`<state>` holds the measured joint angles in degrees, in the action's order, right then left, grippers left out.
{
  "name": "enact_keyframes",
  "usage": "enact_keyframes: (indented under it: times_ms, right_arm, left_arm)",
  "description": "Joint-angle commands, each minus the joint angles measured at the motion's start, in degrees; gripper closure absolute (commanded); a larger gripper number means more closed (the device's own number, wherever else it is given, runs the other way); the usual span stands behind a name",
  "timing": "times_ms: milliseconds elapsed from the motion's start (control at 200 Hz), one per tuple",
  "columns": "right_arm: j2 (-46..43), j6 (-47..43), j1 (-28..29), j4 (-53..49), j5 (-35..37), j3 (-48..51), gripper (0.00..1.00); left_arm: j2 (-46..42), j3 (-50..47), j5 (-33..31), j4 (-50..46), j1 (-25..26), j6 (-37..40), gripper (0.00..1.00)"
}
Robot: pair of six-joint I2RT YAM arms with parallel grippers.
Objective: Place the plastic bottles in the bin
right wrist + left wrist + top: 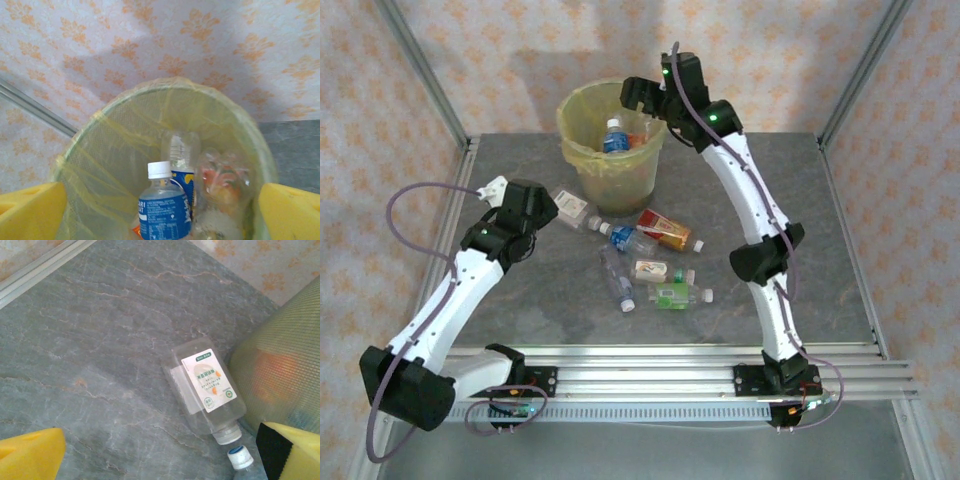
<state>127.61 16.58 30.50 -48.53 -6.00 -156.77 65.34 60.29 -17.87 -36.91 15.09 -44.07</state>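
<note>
R gripper (642,98) above bin (610,175) (blue-label bottle (614,138) inside), several bottles (667,231) lying on table (820,250) nearby.

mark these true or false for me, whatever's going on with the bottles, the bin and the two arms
1. The bin already has bottles in it. True: a blue-label bottle stands inside among others.
2. No bottles are left on the table. False: several lie on it, among them a green-label bottle.
3. The right jaws grip a bottle over the bin. False: they stand open and empty above the bin.
4. The white-label bottle under the left jaws lies on its side. True.
5. The bin stands at the near edge by the arm bases. False: it stands at the far side of the table, near the back wall.
</note>
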Motion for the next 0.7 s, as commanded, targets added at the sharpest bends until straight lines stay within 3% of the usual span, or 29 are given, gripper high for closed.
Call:
enact_keyframes:
  times_ms: [0,155,485,696]
  right_arm:
    - [-4.73,-0.98,0.04,-7.28,5.68,-0.08,0.01]
    - [-11.11,-0.36,0.00,-9.62,10.58,8.82,0.01]
    - [-36.67,1.21,0.05,5.32,19.52,51.69,0.01]
    - [-44.73,3.92,-0.31,7.44,22.67,67.15,0.01]
  left_arm:
    - [1.33,1.47,0.68,-2.25,-1.83,0.49,0.00]
    - [2.94,-0.57,4.90,-0.40,-5.20,-0.72,0.00]
    - [9.62,-0.96,9.18,1.96,-7.86,-0.40,0.00]
    - [15.14,-1.12,14.16,6.03,-8.03,-1.06,0.00]
